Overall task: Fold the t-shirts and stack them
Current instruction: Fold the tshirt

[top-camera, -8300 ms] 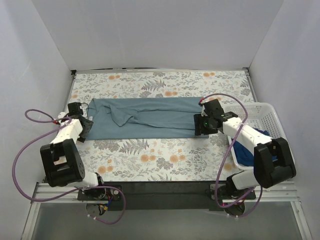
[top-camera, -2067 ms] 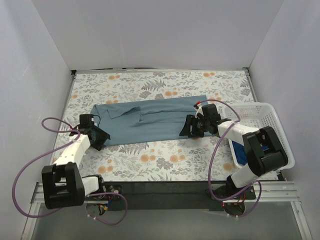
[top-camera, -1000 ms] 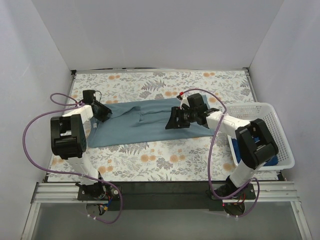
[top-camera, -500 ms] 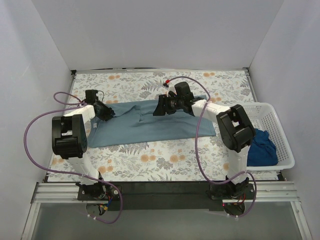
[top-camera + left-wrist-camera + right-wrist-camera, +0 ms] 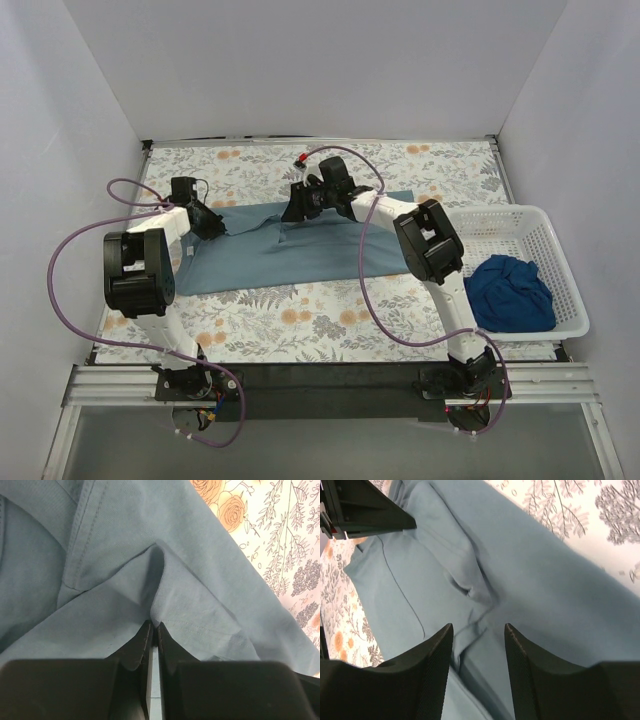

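Note:
A slate-blue t-shirt (image 5: 310,250) lies spread lengthwise across the floral table, with its folded parts wrinkled. At the shirt's far left end, my left gripper (image 5: 208,224) is shut, pinching a raised ridge of the slate-blue cloth (image 5: 125,555) at its tips (image 5: 153,625). My right gripper (image 5: 293,209) hovers over the shirt's far edge near the middle. It stands open (image 5: 479,627), its two fingers on either side of a creased fold of the same cloth (image 5: 535,580). The darker royal blue t-shirt (image 5: 512,290) lies bunched in the basket.
The white lattice basket (image 5: 520,211) stands at the right edge of the table. The floral table cover (image 5: 300,320) shows bare in front of the shirt and behind it. White walls close in the back and both sides.
My right gripper has travelled left along the shirt's far edge, from its right part to its middle, with its jaws narrowing. My left gripper has closed on the cloth at the left end.

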